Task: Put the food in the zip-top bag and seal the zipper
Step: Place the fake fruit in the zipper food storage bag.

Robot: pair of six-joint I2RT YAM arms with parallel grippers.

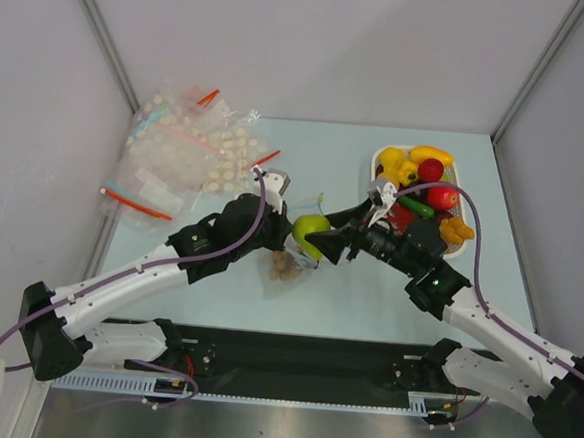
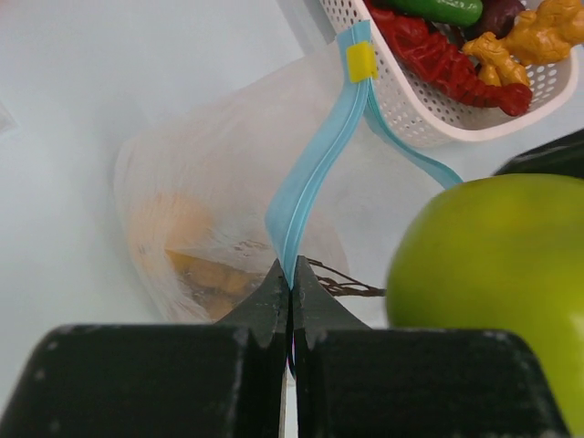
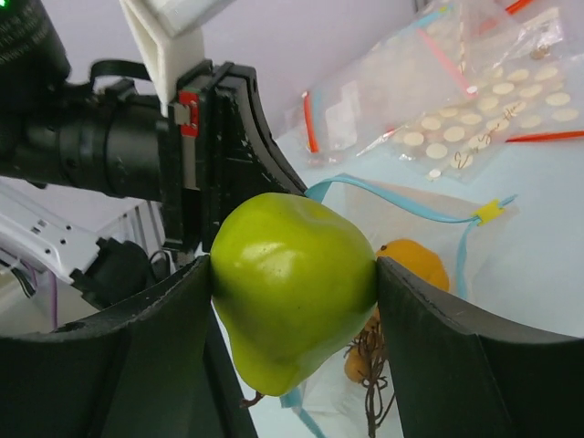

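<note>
Note the left gripper (image 2: pixel 290 294) pinched shut on the near end of the zipper (image 2: pixel 315 169), lifting one lip of the zip-top bag (image 2: pixel 201 192) lying mid-table between the arms, near the white tray (image 2: pixel 411 109); note the right gripper (image 3: pixel 294 274) clamped on the green pear (image 3: pixel 292 310) across its width, poised just beside the bag's mouth; hold the pinch firm and the lip raised to keep the gap between the two blue lips wide; bring the pear through that gap and well past the strip before letting go, to avoid a roll-back or a snagged lip; steer clear of the orange piece (image 3: pixel 415 260) already inside; read the zipper as running away from the left fingers toward the tray, yellow slider (image 2: pixel 361 60) at the far end, bag body to its left in the left wrist view, mouth facing the pear; read the pear's long axis, in the right wrist view, as near vertical and square to the squeeze, broad end at top, narrow end below
</note>
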